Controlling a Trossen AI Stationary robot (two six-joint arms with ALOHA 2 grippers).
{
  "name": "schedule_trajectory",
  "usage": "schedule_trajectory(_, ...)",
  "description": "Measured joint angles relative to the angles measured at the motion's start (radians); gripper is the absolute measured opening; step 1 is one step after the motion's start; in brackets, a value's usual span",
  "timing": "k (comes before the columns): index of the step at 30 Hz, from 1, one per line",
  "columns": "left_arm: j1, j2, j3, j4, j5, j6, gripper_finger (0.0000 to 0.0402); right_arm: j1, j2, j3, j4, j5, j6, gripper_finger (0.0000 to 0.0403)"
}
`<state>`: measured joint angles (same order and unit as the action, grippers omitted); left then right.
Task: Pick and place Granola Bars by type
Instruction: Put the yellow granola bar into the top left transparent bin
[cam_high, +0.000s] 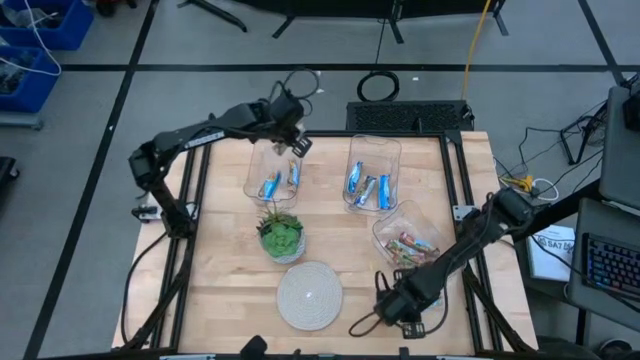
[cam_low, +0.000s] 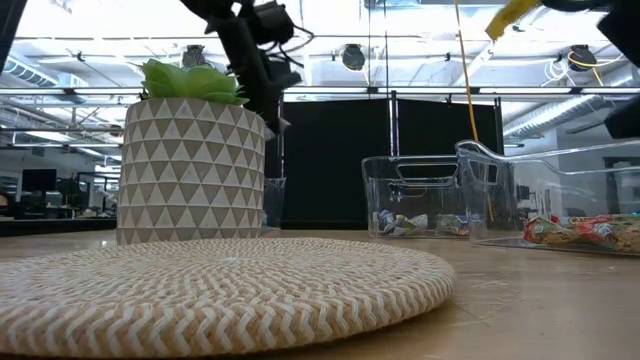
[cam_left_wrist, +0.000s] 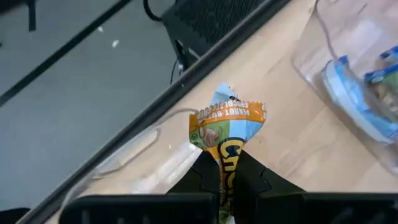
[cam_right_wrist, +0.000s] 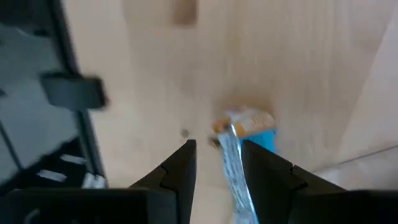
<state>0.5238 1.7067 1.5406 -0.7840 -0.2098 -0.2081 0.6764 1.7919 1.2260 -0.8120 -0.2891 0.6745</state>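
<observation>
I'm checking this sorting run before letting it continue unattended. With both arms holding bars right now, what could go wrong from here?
1. The left gripper pinches its bar by one end over the left bin; it might slip early or land outside.
2. The right gripper holds a blue bar off-centre near the table's front edge; the bar could twist loose.
3. That arm may clip the bin of red bars when moving back.

Three clear bins (cam_high: 374, 172) along the counter's (cam_high: 230, 250) far and right sides, granola bars (cam_high: 366, 186) inside; potted plant (cam_high: 281, 234) centre; woven mat (cam_high: 309, 294) at the near edge, plant just behind it.
</observation>
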Motion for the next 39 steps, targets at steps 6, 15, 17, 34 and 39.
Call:
schedule_trajectory(6,0.004,0.043,0.000,0.001,-0.015,-0.009,0.0017,0.023,0.035,0.001,-0.080,0.035,-0.048,0.0118)
schedule_trajectory(15,0.017,0.056,0.000,-0.034,-0.037,-0.056,0.0017,0.017,0.037,-0.005,-0.077,0.060,-0.067,0.0122)
schedule_trajectory(17,0.023,0.056,0.000,-0.053,-0.037,-0.060,0.0019,0.017,0.037,-0.005,-0.074,0.058,-0.069,0.0124)
schedule_trajectory(34,-0.018,0.054,-0.294,0.059,0.002,-0.161,0.0012,0.026,0.037,-0.006,-0.063,0.046,-0.074,0.0125)
schedule_trajectory(39,-0.030,0.054,-0.330,0.108,0.024,-0.170,0.0076,0.030,0.036,-0.006,-0.051,0.019,-0.105,0.0125)
